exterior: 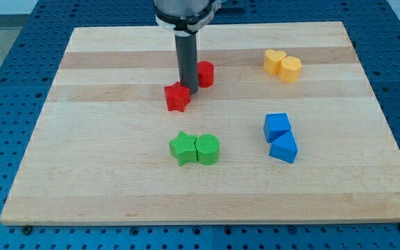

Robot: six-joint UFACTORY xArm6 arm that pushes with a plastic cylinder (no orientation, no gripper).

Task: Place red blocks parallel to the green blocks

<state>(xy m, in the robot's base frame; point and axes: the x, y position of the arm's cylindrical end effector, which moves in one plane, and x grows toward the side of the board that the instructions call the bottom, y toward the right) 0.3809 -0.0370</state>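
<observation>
My tip (pixel 189 92) is standing between the two red blocks, touching or almost touching both; I cannot tell which. The rod is carrying no end effector, so nothing is being held. The red star-shaped block (pixel 176 97) is lying just at the view's left of the tip, a little lower. The other red block (pixel 205 73) is partly hidden behind the rod, so its shape is hard to make out. Toward the view's bottom, the green star-shaped block (pixel 182 148) and the green rounded block (pixel 207 149) are touching side by side on the desk (pixel 82 173). The arm's upper part is cut off at the view's top.
</observation>
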